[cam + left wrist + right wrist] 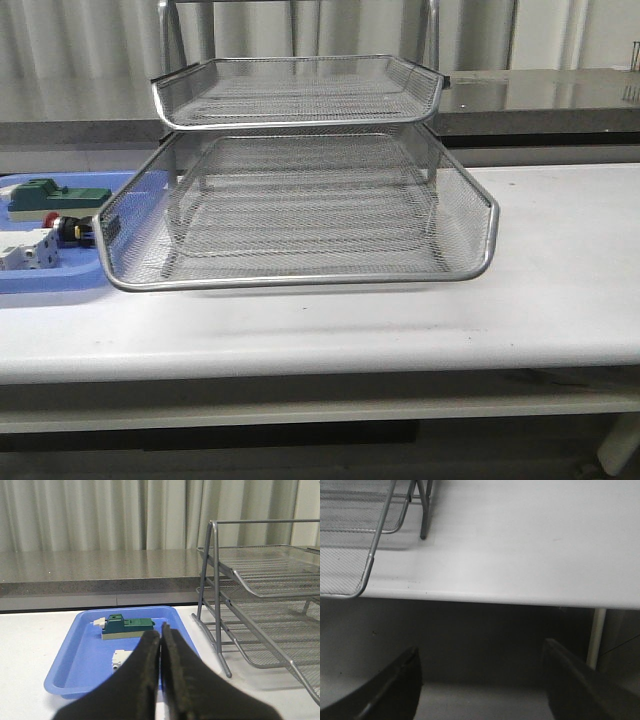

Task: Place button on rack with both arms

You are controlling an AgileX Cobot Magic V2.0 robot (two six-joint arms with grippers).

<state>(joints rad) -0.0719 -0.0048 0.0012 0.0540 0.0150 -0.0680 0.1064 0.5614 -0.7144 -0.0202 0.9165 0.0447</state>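
The rack (300,190) is taking up the middle of the white table (560,290), its lowest mesh tier pulled out toward the robot and sitting empty. At about nine o'clock from the rack, just beside its left corner, the blue tray (40,282) is lying flat and carrying a green block (48,196) and a white boxy device (25,252).

The button (68,228) is resting in that tray, between those two, its red head pointing toward nine o'clock and its long axis running roughly nine-to-three, the rear end almost at the rack's mesh wall. In the left wrist view it is hiding behind the fingers.

The left gripper (160,632) is hanging before the tray with the tray straight ahead at twelve o'clock, so the left arm is judged the nearer one for the pick. Its jaws are pressed together with nothing between them. The right gripper (480,677) is in motion off the table's front edge, jaws spread wide and holding nothing.
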